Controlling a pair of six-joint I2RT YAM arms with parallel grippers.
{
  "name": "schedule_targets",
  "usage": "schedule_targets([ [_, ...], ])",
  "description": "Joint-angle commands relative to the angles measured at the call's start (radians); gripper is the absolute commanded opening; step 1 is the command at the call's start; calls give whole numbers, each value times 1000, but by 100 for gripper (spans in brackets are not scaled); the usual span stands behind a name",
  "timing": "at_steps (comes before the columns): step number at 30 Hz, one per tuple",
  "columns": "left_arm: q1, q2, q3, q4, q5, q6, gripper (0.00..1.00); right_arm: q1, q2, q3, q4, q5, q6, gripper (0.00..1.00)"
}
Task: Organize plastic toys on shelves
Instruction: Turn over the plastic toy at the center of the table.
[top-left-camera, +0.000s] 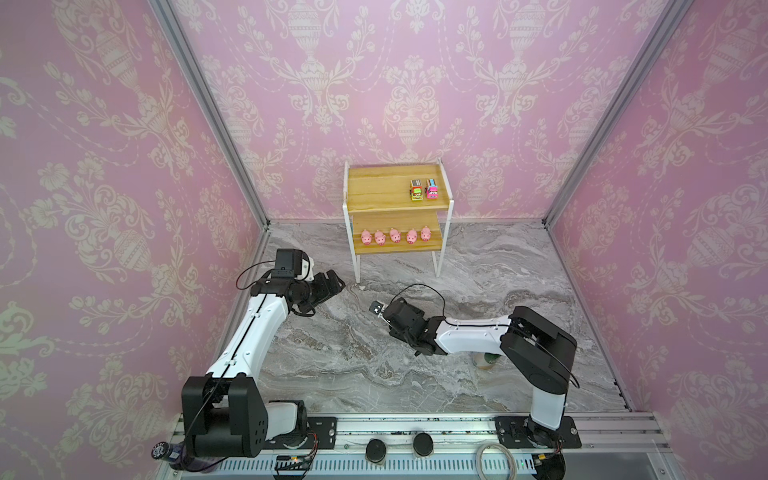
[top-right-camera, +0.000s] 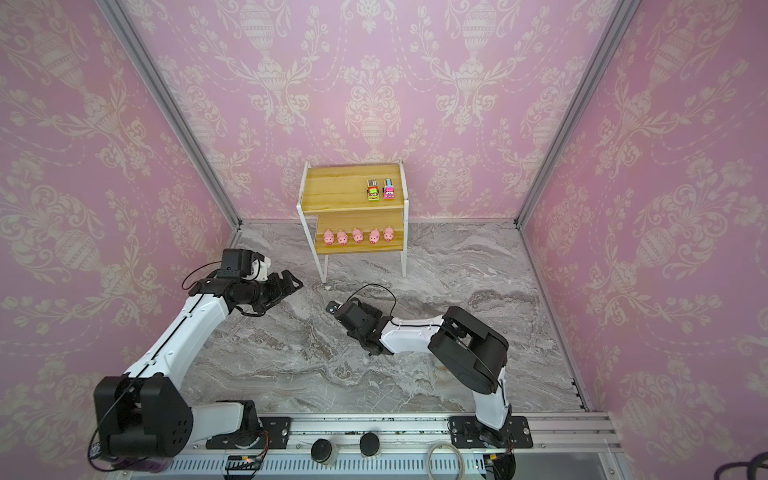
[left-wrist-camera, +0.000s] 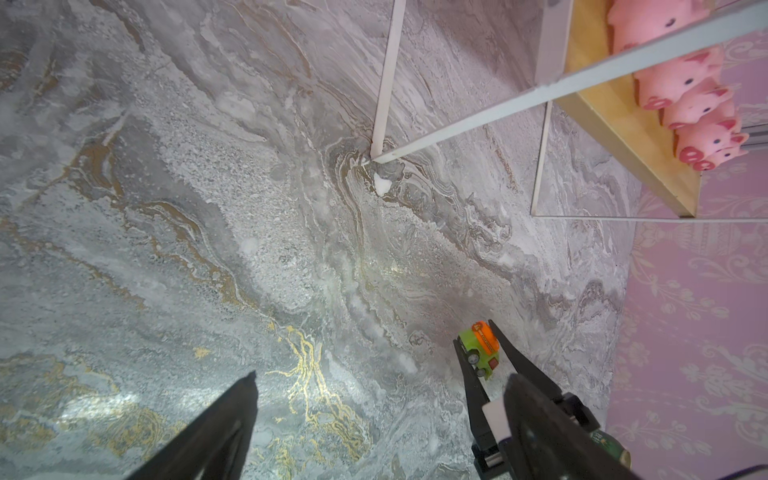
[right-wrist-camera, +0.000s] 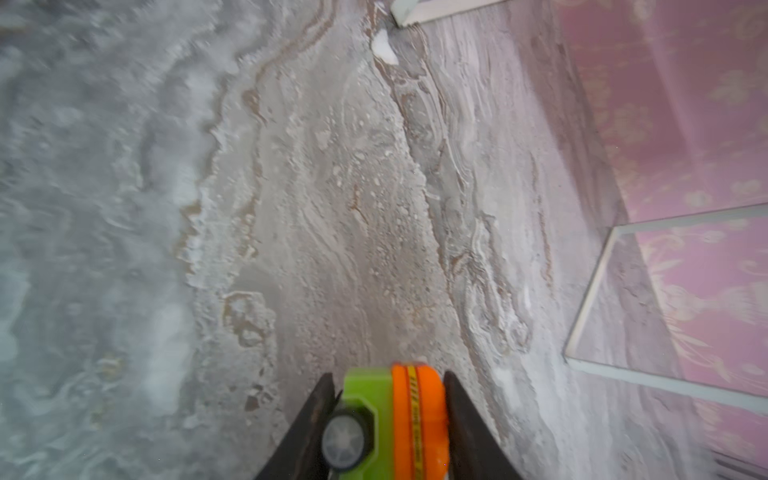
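Spanning the cell, the marble table (top-left-camera: 374, 374) bore the shelves (top-left-camera: 374, 187) at its back wall. The left gripper (left-wrist-camera: 382, 376) hung empty, jaws wide apart. The right gripper (right-wrist-camera: 388, 376) clamped the orange-green truck (right-wrist-camera: 399, 415) between its jaws close to the table, in front of the shelves. Five pigs (top-left-camera: 395, 235) lined the lower board; two trucks (top-left-camera: 417, 191) sat side by side on top.

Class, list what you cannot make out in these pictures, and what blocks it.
- Orange-green truck: hidden under the right arm in both top views; edge-cut in the right wrist view.
- Drink can: mostly behind that arm, in a top view.
- Dark bottle: half behind the left arm's base, in a top view.
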Motion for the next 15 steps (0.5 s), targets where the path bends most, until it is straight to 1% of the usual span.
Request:
schedule_targets([
  [1,9,18,-19,31,-3,8,94,36,59,-18,55,268,-115,38],
  [6,9,21,-19,38,-11,9,94,85,139,-5,51,351,-141,39],
  [12,9,20,-29,52,-11,8,94,135,206,37,-40,351,-107,40],
  [15,9,18,-39,62,-8,6,94,160,220,60,-96,322,-77,44],
])
